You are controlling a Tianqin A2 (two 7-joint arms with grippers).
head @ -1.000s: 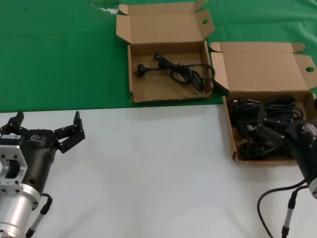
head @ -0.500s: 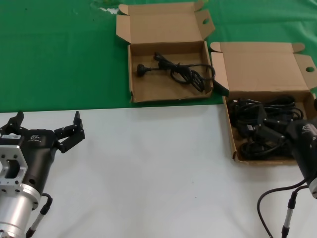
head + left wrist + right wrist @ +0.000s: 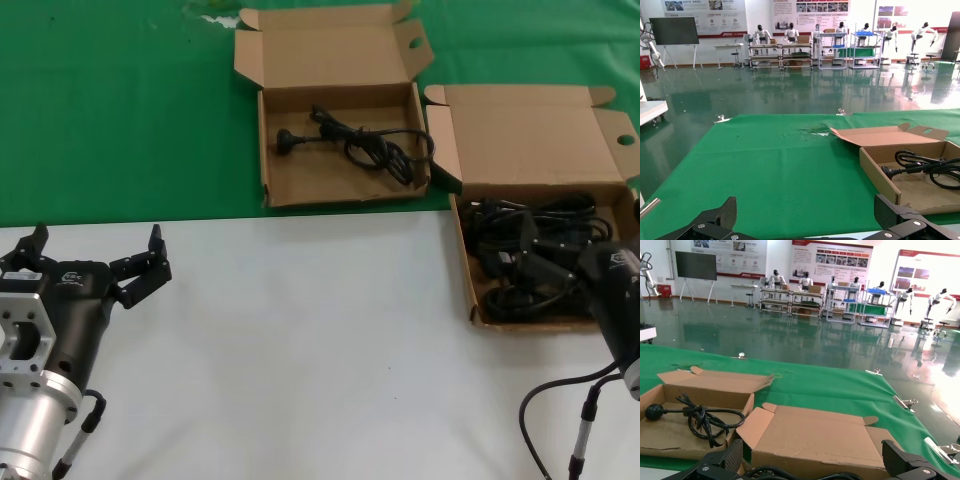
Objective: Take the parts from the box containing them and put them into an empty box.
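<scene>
The wider cardboard box [image 3: 476,290] at the right holds a tangled pile of black power cords [image 3: 560,215], its broad lid [image 3: 520,140] folded back. My right gripper [image 3: 545,262] hangs open over that pile with its fingers wide apart, and cord loops show between them in the right wrist view, in front of the lid [image 3: 815,435]. The narrower box [image 3: 300,175] stands at the back centre with one looped cord [image 3: 370,148] lying in it. That box [image 3: 885,175] and its cord [image 3: 930,167] also show in the left wrist view. My left gripper [image 3: 95,245] rests open at the near left, holding nothing.
Green cloth [image 3: 120,110] covers the far half of the table and white surface [image 3: 300,330] the near half. Both boxes' lids and holed side flaps stand open. My right arm's cable [image 3: 560,395] loops at the near right.
</scene>
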